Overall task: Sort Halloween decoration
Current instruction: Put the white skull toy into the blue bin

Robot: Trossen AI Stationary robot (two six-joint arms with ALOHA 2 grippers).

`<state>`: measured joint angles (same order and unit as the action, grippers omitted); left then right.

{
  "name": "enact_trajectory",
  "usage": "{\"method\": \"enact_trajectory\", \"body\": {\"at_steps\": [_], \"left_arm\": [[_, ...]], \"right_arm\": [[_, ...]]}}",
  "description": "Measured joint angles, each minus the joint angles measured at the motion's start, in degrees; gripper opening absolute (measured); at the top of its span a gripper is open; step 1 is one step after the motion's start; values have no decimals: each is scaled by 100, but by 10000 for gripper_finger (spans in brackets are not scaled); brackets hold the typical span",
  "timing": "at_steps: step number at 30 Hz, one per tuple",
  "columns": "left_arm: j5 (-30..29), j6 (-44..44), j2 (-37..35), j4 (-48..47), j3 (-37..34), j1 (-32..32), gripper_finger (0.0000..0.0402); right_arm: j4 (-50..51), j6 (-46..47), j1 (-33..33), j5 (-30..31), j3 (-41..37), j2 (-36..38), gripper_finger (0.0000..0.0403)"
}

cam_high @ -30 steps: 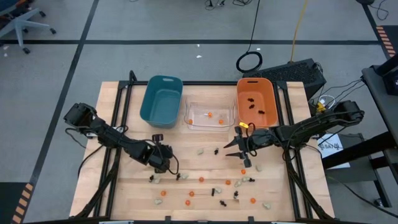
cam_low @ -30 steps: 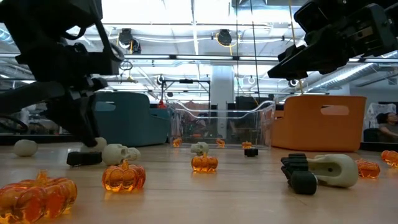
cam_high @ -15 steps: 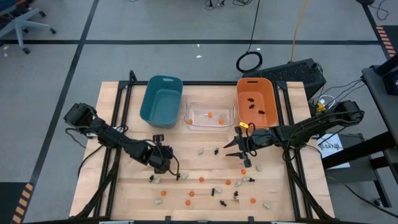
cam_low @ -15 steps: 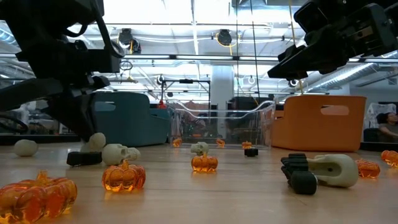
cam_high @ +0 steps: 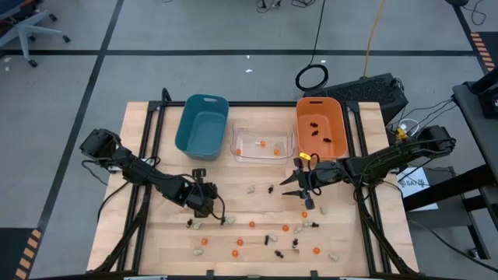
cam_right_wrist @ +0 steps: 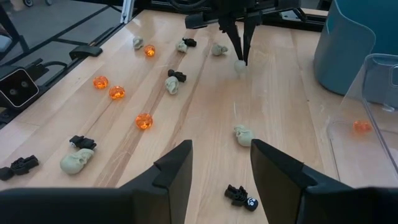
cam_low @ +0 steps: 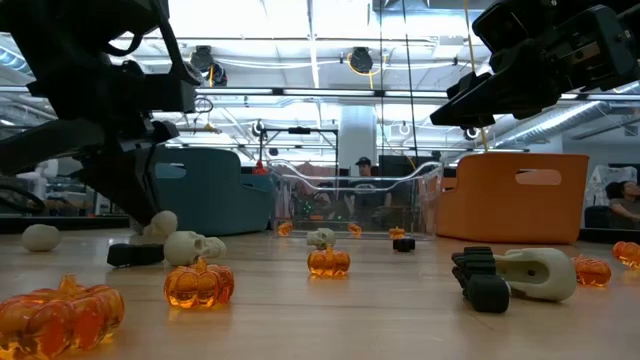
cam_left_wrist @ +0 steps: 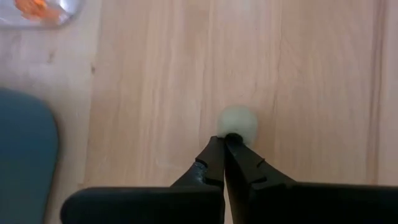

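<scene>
at lower left of the table, a thin pinch on a pale lump

in the lower left of the high view, the left gripper [cam_high: 204, 208] is down at the wooden table [cam_high: 257, 225], just below the teal bin [cam_high: 201, 126]. its fingers [cam_left_wrist: 239, 168] are drawn together, their tips nipping only the near edge of a small pale lump [cam_left_wrist: 238, 122], most of which sticks out beyond them. that narrow hold is the risk: the round piece could squirt out or drop as the arm lifts, and roll among the other halloween decoration [cam_high: 264, 233] scattered across the lower middle of the high view, or the tips may simply have closed beside it and come up with nothing

the right gripper [cam_high: 305, 187] waits at centre right of the high view, below the orange bin [cam_high: 320, 124], with its fingers [cam_right_wrist: 169, 174] apart and nothing between them. orange pieces already lie in the clear bin [cam_high: 262, 145] and black ones in the orange bin

compared with a second ago, the left fingers have closed from partly open to fully together, and in the low view the pale lump at far left now sits a touch higher, against the tips; the right arm has not moved
</scene>
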<state>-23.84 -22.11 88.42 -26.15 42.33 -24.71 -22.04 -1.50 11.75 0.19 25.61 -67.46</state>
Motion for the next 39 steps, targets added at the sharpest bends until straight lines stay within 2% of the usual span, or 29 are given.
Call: {"method": "enact_trajectory", "body": {"at_steps": [2,6,10,15,22,27,32,39], "left_arm": [[-86,-24,-66,86,2,0,0],[-724,-244,-386,72,4,-62,0],[-1354,-262,-954,109,4,-163,0],[-1822,-593,-1844,347,4,-201,0],[-1845,-749,-2990,389,4,-245,0],[-1846,-690,-3531,339,4,-243,0],[-1861,-494,-3796,367,4,-243,0],[-2172,573,-3981,1253,4,-243,0]], "right_arm": [[0,55,0,0,0,0,146],[0,154,0,0,0,0,146],[-45,191,0,0,0,0,146],[-117,232,0,0,0,0,146],[-133,208,0,0,0,0,146],[-178,203,0,0,0,0,146],[-177,226,0,0,0,0,146],[-185,232,0,0,0,0,146]]}}
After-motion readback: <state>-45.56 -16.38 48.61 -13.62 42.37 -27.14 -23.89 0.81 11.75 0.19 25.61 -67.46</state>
